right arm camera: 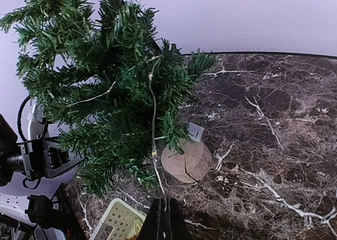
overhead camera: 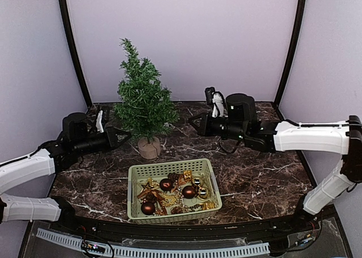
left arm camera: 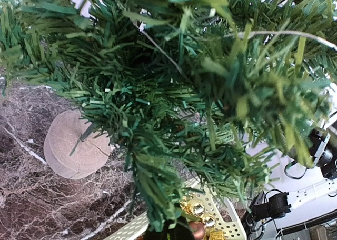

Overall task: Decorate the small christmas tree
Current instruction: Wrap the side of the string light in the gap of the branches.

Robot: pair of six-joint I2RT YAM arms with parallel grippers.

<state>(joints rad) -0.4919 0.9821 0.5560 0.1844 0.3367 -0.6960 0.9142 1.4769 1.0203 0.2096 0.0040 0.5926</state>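
**Small Tree Flanked by Closed Fingers Behind the Basket**

A pale green slotted basket (overhead camera: 169, 168) is seen nearest the arms' bases, at the near middle of the table (overhead camera: 260, 167). Dark red baubles (overhead camera: 189, 191) and gold ornaments (overhead camera: 202, 192) are heaped in it.

Just behind the basket, slightly toward its left side, the small christmas tree (overhead camera: 144, 99) is stood upright on its round wooden stump base (overhead camera: 149, 148). The base is set a little apart from the basket's back rim. A small white tag (right arm camera: 195, 131) is seen at the foot of the trunk.

Behind the basket's left corner, the left fingers (overhead camera: 120, 136) are pressed shut among the tree's lowest left branches. The left wrist view is almost filled with needles, so whether anything is pinched cannot be told.

Behind the basket's right side, the right fingers (right arm camera: 163, 221) are closed and aimed at the tree, clear of its branches. A thin pale wire (right arm camera: 153, 119) is draped through the branches and led down to these fingertips, where it appears to be gripped.

The table is surfaced in dark brown marble with white veins. Farthest behind the basket, pale lilac walls (overhead camera: 181, 37) are framed by curved black posts (overhead camera: 72, 48).
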